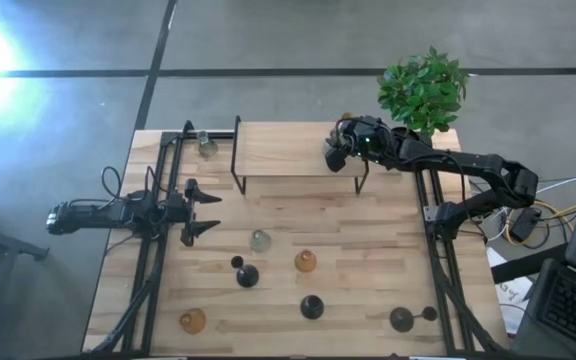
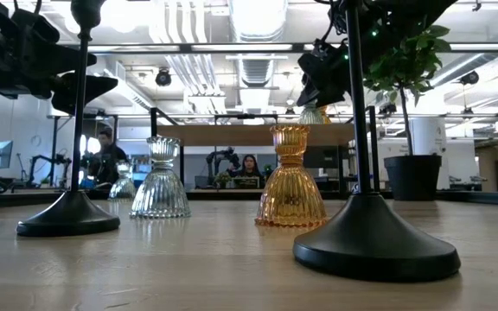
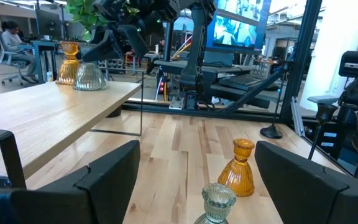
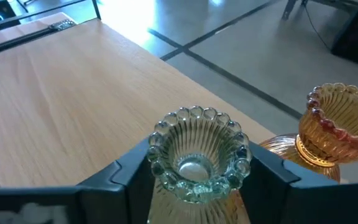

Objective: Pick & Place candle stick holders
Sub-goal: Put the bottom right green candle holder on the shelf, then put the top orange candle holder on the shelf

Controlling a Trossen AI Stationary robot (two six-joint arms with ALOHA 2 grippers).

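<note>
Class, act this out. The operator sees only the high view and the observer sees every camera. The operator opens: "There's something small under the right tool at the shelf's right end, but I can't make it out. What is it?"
Observer: It is a clear glass holder, standing upright on the wooden shelf directly under the right tool.
Operator: Is it alone there?
Observer: No. An amber holder stands close beside it on the shelf. I cannot tell whether they touch.
Operator: What do they look like?
Observer: Both are ribbed glass with beaded rims, and their cups are open upward.
</note>
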